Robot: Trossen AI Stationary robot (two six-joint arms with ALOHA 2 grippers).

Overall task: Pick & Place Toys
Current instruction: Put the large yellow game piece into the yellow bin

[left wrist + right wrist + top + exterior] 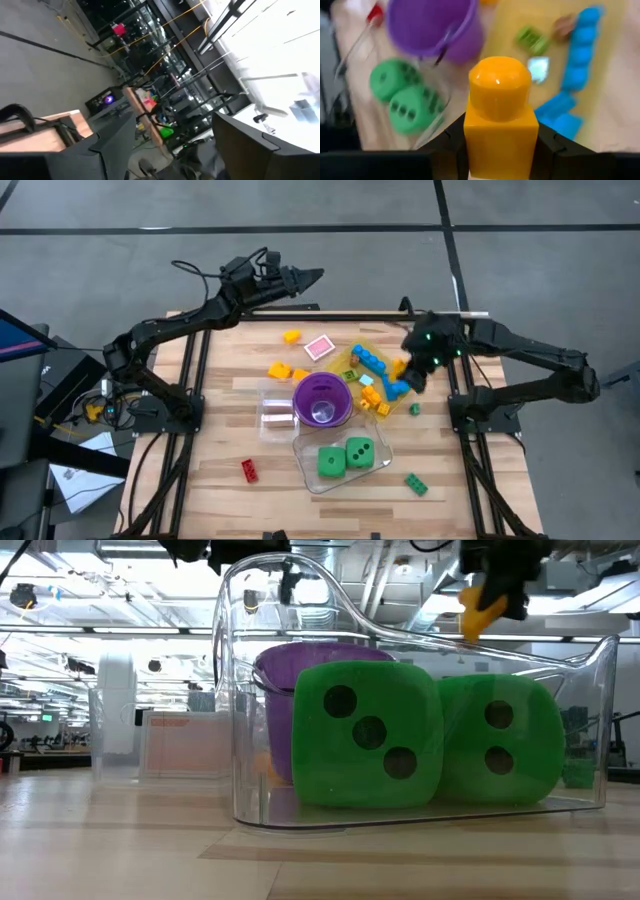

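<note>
Orange brick (500,120) pinched between the right gripper (408,368) fingers, stud forward, held in the air over the yellow tray (352,352) at the table's far right part. Below it on the tray: chain of blue bricks (373,361), small green bit (532,39), more yellow and orange pieces. Purple cup (322,399) just beside the tray, touching a clear tub (310,470) with two green dotted dice (346,456) inside, side by side. Scattered on bare wood: pink piece (319,347), yellow bricks (291,336) near the far edge, red brick (249,470) toward the near left, green brick (416,483) toward the near right. Left gripper (312,277) raised beyond the table's far edge, well apart from the toys, fingers parted, holding nothing.
</note>
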